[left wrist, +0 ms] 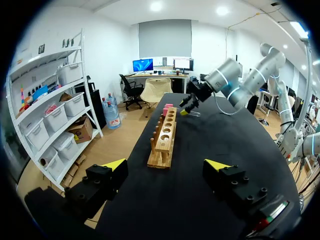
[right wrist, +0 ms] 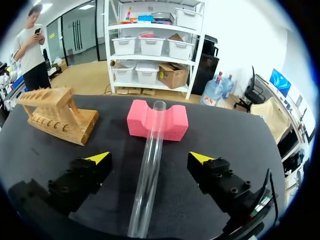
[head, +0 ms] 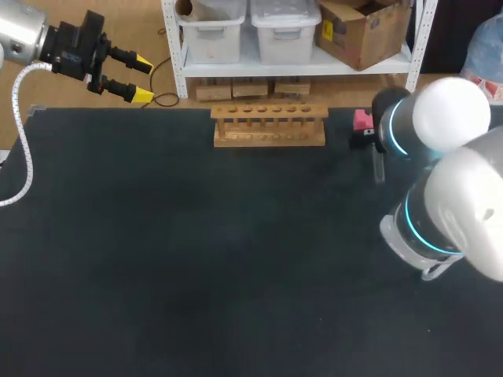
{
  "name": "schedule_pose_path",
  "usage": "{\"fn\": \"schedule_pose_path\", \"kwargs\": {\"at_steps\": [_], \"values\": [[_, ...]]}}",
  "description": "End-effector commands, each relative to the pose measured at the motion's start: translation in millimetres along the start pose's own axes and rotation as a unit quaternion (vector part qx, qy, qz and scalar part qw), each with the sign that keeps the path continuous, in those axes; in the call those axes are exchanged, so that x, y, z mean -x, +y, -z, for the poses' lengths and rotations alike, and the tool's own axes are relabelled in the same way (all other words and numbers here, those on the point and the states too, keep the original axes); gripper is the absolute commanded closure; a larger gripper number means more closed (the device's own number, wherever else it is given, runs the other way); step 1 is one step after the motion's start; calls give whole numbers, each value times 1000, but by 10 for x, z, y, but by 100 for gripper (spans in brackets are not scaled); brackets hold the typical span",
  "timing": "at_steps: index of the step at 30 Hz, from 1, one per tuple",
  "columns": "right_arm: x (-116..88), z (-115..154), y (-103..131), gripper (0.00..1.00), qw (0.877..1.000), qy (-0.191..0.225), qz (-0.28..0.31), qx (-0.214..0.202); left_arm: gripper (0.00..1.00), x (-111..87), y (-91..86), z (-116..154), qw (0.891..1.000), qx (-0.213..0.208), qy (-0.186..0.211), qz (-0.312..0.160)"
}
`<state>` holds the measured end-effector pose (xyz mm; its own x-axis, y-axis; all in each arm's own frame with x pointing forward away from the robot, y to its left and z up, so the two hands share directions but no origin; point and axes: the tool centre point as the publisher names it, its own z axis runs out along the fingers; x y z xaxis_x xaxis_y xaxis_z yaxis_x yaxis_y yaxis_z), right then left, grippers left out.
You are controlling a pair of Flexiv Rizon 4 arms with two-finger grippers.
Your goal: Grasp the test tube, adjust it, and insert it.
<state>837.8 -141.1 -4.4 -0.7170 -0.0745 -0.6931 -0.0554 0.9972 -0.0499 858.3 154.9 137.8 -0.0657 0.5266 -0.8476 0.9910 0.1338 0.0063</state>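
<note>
Test tube: clear test tube (right wrist: 150, 170) lies on the black table (head: 196, 259), open end propped in the notch of a pink foam block (right wrist: 172, 122), well right of the wooden rack (head: 269, 126).
Right gripper: the right gripper (right wrist: 150, 159) straddles the tube, fingers spread wide, touching nothing.
Left gripper: the left gripper (head: 143, 78) is wide open and empty, near the table's far left corner.

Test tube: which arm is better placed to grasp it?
Right. The right end effector, open, straddles the test tube, whose far end rests on the pink foam block. The left end effector, also open, sits at the table's far left corner, across the wooden rack from the tube.
</note>
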Motion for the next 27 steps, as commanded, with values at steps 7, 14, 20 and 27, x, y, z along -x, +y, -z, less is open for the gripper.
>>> {"fn": "schedule_pose_path", "kwargs": {"at_steps": [7, 14, 20, 27], "values": [[-55, -18, 50, 8, 1000, -14, -1, 0, 0, -4, -28, -3, 1000, 4, -1, -1], [-59, -17, 52, 22, 1000, -15, -3, 1, 0, -4, -28, -3, 1000, 4, -1, -1], [-60, -20, 58, 43, 1000, -14, -2, -1, 0, -4, -28, -3, 1000, 4, -1, -1], [-53, -22, 69, 53, 1000, -12, -1, -3, 0, -4, -28, -3, 1000, 4, -1, -1]]}}
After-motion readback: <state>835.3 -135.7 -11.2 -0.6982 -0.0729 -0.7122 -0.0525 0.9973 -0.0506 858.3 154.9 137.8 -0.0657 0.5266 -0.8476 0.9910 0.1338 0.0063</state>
